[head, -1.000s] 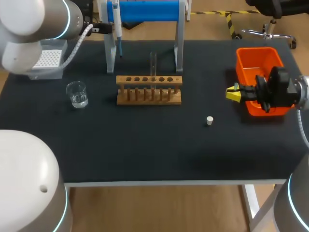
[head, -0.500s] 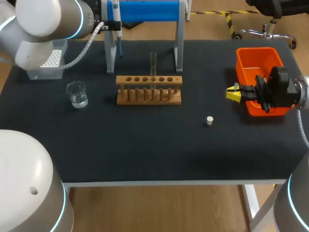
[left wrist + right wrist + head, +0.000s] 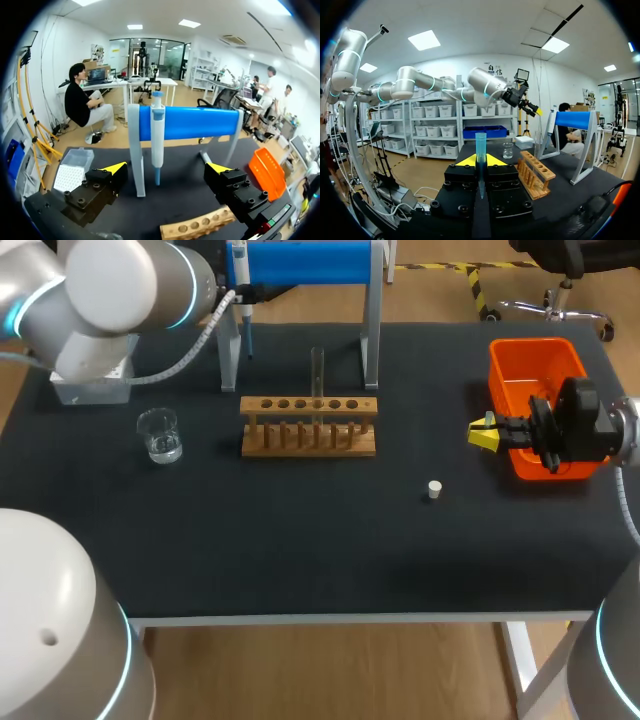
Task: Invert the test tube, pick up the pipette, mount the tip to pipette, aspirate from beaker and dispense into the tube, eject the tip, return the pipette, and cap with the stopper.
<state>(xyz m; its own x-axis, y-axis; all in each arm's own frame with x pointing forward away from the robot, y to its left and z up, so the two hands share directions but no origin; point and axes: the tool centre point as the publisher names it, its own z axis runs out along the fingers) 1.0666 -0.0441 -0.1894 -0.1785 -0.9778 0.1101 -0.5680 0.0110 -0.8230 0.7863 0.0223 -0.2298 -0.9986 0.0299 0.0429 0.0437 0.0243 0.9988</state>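
Pipette hangs upright on the blue stand at the table's far edge, toward the far left corner, with its nose pointing down at the black table. The left gripper sits right in front of it, released. Its yellow-tipped fingers are spread wide to either side and touch nothing. The stand's white leg rises just beside the pipette, on the side of one finger. The left arm covers part of the tip box at the far left corner. Near the left edge a glass beaker holds a little clear liquid. The wooden rack stands in the far half of the table, in front of the stand, with the test tube upright in one of its holes. The small white stopper lies alone on the table, right of the middle. By the right edge the right gripper hovers beside the orange bin. It is clenched on a bluish pipette tip that stands upright between its fingers.
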